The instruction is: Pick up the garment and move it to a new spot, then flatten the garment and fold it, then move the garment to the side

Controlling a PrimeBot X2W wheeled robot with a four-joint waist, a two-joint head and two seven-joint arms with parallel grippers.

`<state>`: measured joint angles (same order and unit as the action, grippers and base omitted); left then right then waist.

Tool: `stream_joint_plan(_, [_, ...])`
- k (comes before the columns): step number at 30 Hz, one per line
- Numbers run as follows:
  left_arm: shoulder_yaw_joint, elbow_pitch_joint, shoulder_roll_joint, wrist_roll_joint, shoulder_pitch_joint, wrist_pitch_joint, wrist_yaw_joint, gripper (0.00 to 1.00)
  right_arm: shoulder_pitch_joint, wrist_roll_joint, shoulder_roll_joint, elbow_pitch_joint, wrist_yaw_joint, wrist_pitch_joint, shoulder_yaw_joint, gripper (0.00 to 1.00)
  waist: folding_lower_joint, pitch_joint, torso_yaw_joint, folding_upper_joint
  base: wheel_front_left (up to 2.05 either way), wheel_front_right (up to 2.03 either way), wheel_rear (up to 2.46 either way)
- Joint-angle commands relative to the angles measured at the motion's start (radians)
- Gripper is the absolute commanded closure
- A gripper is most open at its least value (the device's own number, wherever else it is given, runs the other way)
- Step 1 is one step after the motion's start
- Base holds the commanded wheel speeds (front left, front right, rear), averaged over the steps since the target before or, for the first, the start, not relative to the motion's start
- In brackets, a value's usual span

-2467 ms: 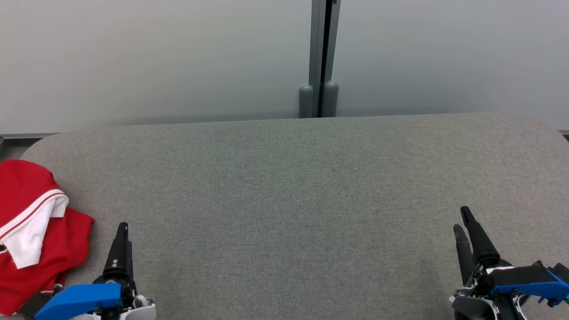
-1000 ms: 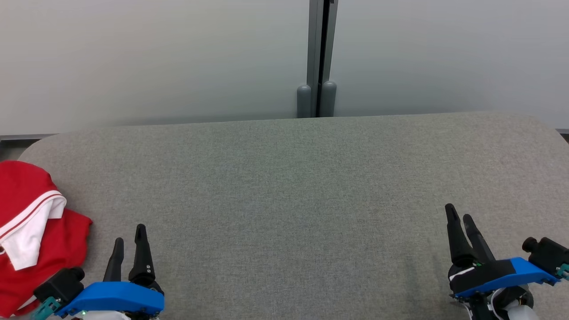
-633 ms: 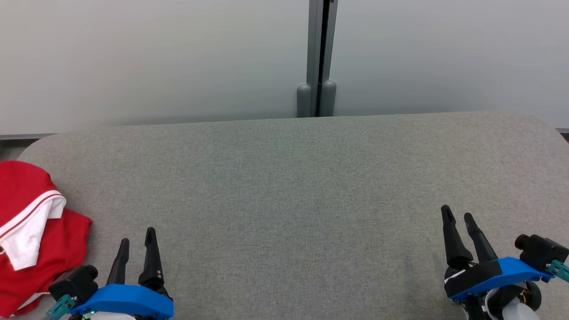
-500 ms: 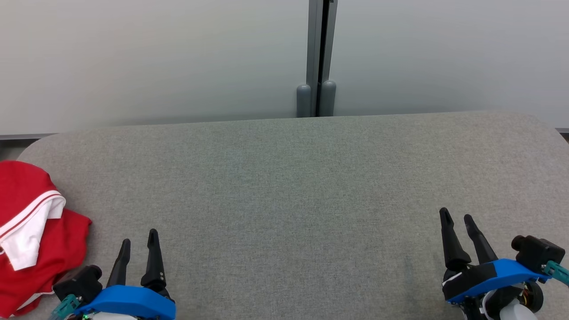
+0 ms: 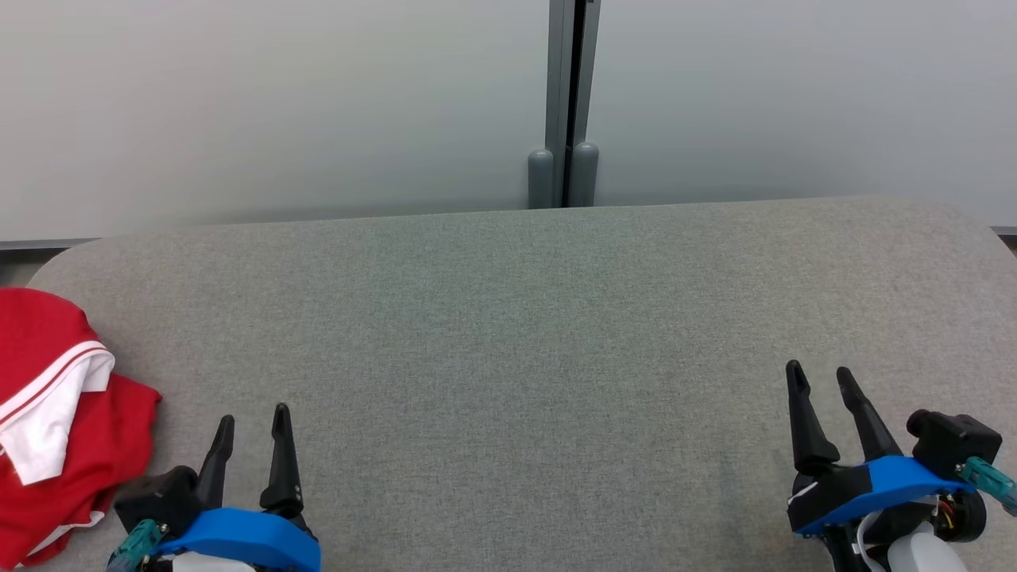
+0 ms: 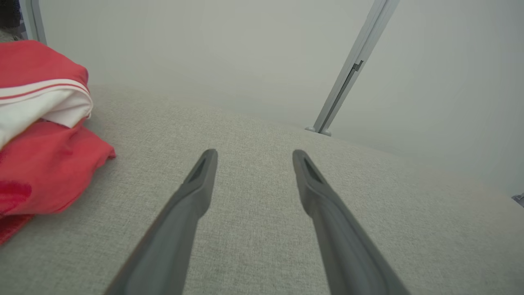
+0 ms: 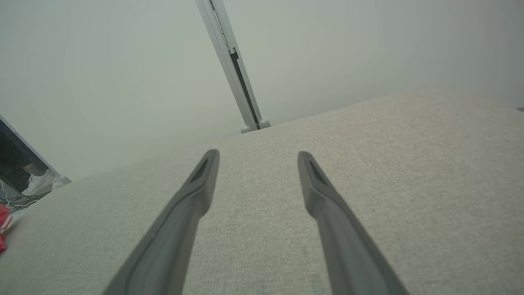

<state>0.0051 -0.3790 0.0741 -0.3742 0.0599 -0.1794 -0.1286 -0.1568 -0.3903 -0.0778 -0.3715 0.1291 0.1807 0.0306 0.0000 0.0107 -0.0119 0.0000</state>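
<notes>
The garment [image 5: 56, 413] is a crumpled red top with a white, red-striped band, bunched at the left edge of the grey padded table [image 5: 524, 318]. My left gripper [image 5: 253, 419] stands open near the front left, just right of the garment and clear of it. In the left wrist view the garment [image 6: 45, 135] lies to the left of the left gripper [image 6: 254, 153], whose fingers hold nothing. My right gripper [image 5: 818, 375] is open at the front right, far from the cloth. The right wrist view shows the right gripper [image 7: 258, 155] spread over bare table, with a red scrap of garment [image 7: 3, 231] at the far left edge.
A pale wall with a grey vertical post [image 5: 566, 103] runs behind the table's far edge. The table's corners are rounded. A white shoe [image 7: 39, 182] and cables show on the floor past the table's left end in the right wrist view.
Both wrists have rolled, so the two fingers of each gripper now show side by side. The left gripper has shifted slightly right. The garment has not moved.
</notes>
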Motion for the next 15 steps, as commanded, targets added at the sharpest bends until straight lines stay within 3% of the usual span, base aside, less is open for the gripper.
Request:
stream_joint_plan(1, [-0.003, 0.016, 0.004, 0.027, 0.019, -0.011, 0.002, 0.0, -0.018, 0.029, -0.002, 0.011, 0.002, 0.008, 0.005, 0.0, 0.0, 0.0, 0.001, 0.0, 0.0, 0.0, 0.0])
stream_joint_plan(15, [-0.01, 0.014, -0.001, 0.16, -0.001, -0.04, 0.016, 0.0, -0.019, 0.17, 0.009, 0.01, 0.002, 0.039, 0.002, 0.0, 0.0, 0.0, -0.002, 0.0, 0.0, 0.0, 0.0])
